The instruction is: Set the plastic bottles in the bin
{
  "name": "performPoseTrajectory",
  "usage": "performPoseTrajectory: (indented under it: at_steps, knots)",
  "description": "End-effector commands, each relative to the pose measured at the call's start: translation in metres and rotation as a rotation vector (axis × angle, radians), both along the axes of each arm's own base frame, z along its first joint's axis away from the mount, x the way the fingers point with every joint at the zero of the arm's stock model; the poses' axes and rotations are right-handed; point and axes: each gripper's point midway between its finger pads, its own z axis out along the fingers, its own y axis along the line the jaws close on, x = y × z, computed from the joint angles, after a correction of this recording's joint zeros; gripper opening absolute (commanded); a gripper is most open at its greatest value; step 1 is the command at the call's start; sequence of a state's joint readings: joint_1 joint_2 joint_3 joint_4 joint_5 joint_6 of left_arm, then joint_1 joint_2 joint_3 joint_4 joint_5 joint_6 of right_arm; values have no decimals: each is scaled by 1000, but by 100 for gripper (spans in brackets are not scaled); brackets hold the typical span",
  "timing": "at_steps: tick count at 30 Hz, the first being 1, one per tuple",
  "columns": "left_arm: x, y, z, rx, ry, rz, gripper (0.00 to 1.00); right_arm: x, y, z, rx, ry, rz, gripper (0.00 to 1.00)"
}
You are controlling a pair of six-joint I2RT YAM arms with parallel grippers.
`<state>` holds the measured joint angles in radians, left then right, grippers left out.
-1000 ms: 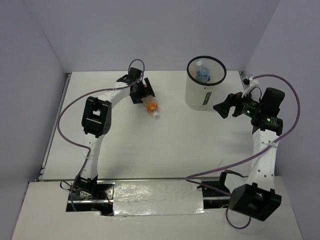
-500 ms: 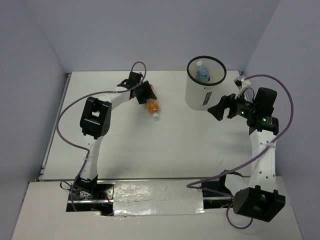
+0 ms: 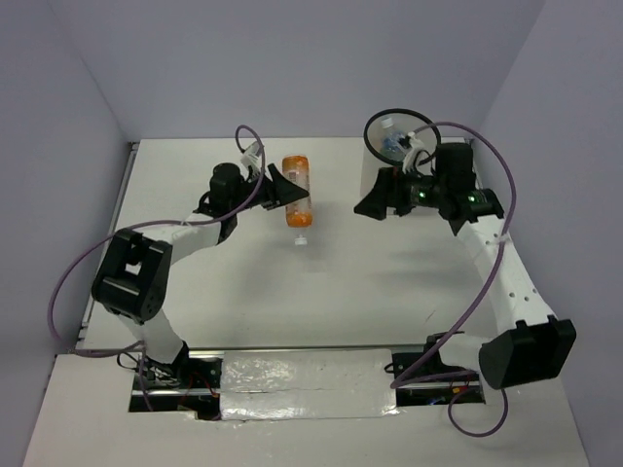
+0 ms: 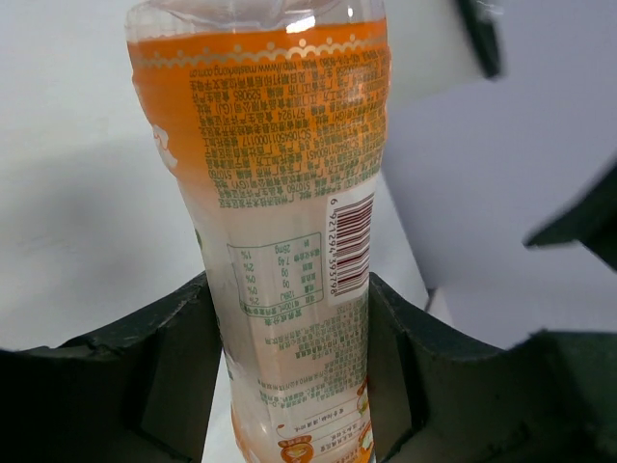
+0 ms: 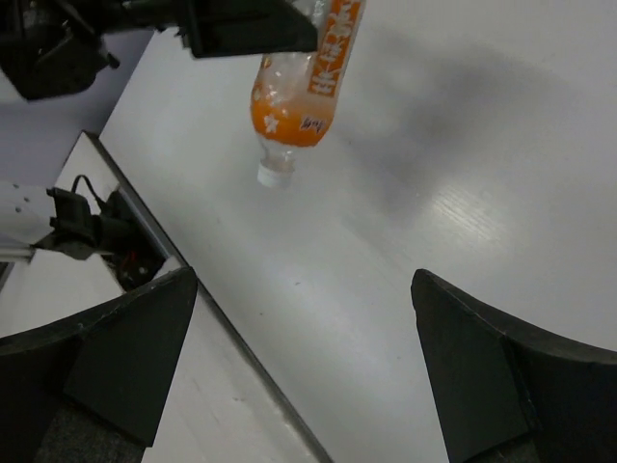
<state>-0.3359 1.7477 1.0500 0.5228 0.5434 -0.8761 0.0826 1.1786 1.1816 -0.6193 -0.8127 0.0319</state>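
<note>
Since a second ago:
- The orange bottle (image 3: 298, 195) was lying on the table (image 3: 341, 292) at about 12 o'clock from its middle, with the open left gripper (image 3: 282, 188) around it. It is now off the surface in that gripper.
- The left arm has folded back, its elbow swung out toward 9 o'clock.
- The right arm has swung from the 3 o'clock side of the bin (image 3: 370, 126) to the front of it, and now covers the near part of the bin from above.

Grip:
- Left gripper: jaws closed against both sides of the orange bottle, low on its body. The left wrist view shows the black pads pressed to the plastic.
- Right gripper (image 3: 368, 204): jaws spread wide with nothing between them, pointing toward 9 o'clock at the held bottle but well apart from it.

Bottle:
- It is held clear of the table just past the middle toward 12 o'clock, with its cap hanging toward 6 o'clock and its shadow on the surface beyond it in the right wrist view.
- It is clear plastic with an orange wrap, small green print, a white panel with a barcode, and a white cap.

Bin:
- It stands at the 1 o'clock corner, with part of its black rim showing.
- A blue-labelled bottle (image 3: 392, 144) lies inside.
</note>
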Motion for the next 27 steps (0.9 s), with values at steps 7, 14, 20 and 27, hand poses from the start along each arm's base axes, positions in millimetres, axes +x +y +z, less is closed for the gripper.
performPoseTrajectory:
  at_steps: [7,14,20,27]
  knots:
    - [-85,-33,89,-222,-290,-203,36,54,74,77,128,39,-110,100]
    - [-104,-47,108,-242,-325,-238,37,73,108,56,63,49,-105,100]
    - [-109,-51,111,-241,-331,-245,39,76,120,36,10,58,-92,100]
    - [-108,-53,114,-245,-336,-238,43,59,133,32,33,77,-1,81]
